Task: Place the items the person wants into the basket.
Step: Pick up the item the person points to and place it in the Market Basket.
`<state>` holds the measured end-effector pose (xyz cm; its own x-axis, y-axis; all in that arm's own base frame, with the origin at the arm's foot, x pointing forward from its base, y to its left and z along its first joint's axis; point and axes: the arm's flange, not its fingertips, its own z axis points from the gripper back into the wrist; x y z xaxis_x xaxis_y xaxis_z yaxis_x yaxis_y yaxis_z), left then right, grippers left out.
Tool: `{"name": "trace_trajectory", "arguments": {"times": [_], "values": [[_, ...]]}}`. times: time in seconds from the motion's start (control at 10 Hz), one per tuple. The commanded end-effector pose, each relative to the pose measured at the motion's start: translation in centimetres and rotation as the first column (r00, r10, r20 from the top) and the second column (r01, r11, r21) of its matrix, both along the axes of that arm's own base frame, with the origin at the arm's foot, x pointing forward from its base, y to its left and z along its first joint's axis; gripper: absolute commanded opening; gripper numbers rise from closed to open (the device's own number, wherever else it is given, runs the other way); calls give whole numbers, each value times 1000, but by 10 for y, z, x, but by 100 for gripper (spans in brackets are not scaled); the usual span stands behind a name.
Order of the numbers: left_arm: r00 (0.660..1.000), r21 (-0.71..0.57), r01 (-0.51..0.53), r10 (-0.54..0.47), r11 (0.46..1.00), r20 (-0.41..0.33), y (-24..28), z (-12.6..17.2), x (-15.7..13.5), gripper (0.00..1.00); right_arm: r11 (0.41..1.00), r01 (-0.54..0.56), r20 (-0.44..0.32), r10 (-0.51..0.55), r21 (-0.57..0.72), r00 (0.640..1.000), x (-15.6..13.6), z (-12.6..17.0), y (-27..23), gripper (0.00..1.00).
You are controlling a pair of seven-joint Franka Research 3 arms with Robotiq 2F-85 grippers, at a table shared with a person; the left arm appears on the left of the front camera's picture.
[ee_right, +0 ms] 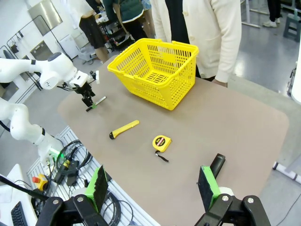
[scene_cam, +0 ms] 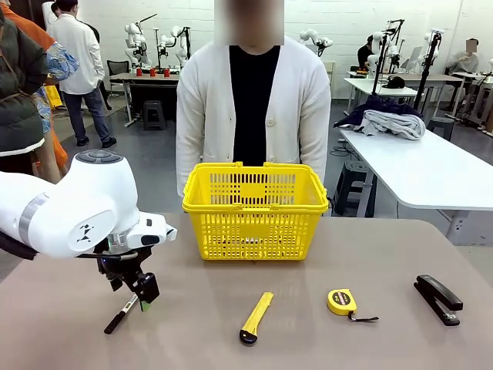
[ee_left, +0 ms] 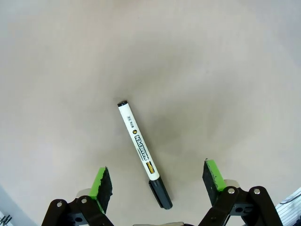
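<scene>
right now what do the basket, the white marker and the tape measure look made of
Basket: probably moulded plastic; even yellow colour, thin latticed walls.
White marker: likely a plastic barrel, smooth, with a printed label and a black cap.
Tape measure: yellow casing, plastic by the look, with a round label; the black wrist loop's material is unclear.

A white marker (ee_left: 139, 149) with a black cap lies flat and slanted on the bench (scene_cam: 385, 254), barrel beneath my left end effector (ee_left: 157, 175). The round yellow tape measure (scene_cam: 341, 301) rests flat, well apart from it. The yellow latticed basket (scene_cam: 254, 206) stands upright at the far edge, just before the person (scene_cam: 250, 100).
</scene>
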<state>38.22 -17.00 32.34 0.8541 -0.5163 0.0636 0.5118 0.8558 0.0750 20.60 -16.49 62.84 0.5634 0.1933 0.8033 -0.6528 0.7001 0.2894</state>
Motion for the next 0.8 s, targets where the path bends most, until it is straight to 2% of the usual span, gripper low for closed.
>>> {"name": "trace_trajectory", "arguments": {"times": [0.0, 0.5, 0.6, 0.7], "values": [[1000, -44, 9, -10, 999, -2, 33, -25, -46, 100, 1000, -17, 14, 17, 10, 1000, 1, -1, 1, 100], [1000, -51, 18, -18, 999, -10, 34, -34, -43, 100, 1000, -17, 14, 17, 10, 1000, 1, -1, 1, 100], [1000, -49, 30, -30, 998, 0, 34, -33, -44, 46, 1000, -17, 14, 17, 10, 1000, 1, -1, 1, 100], [1000, -50, 29, -29, 998, 4, 35, -30, -42, 45, 1000, -17, 14, 17, 10, 1000, 1, -1, 1, 100]]}}
